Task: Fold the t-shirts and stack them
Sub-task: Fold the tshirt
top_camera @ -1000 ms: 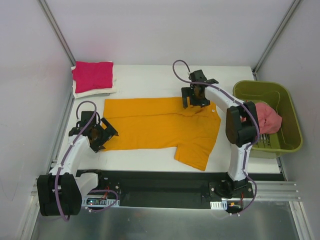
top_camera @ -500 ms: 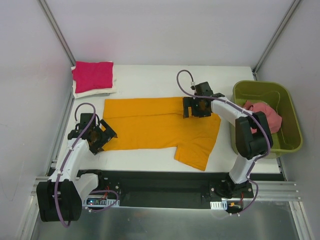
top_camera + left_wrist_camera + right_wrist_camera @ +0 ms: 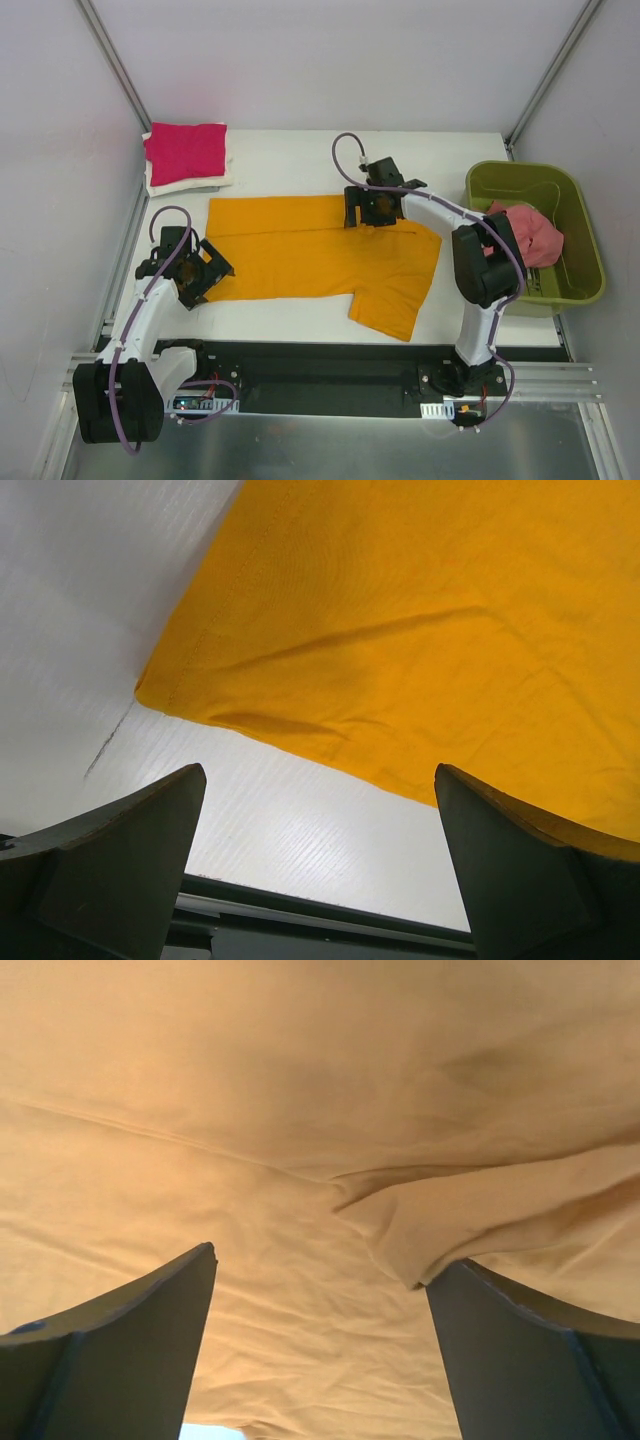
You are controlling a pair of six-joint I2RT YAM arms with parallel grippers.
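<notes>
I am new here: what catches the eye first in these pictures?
The orange-yellow t-shirt lies spread across the table's middle, the right gripper open at its far edge, the left gripper open at its near left corner. A folded magenta t-shirt sits on a white one at the far left, and a salmon-pink one lies crumpled in the olive bin at right.

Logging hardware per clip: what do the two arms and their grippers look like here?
The left arm and right arm have white links and bulky black joint housings, each with a purple cable looping along it. The left gripper and right gripper are black, with dark grey wedge-shaped fingers.
</notes>
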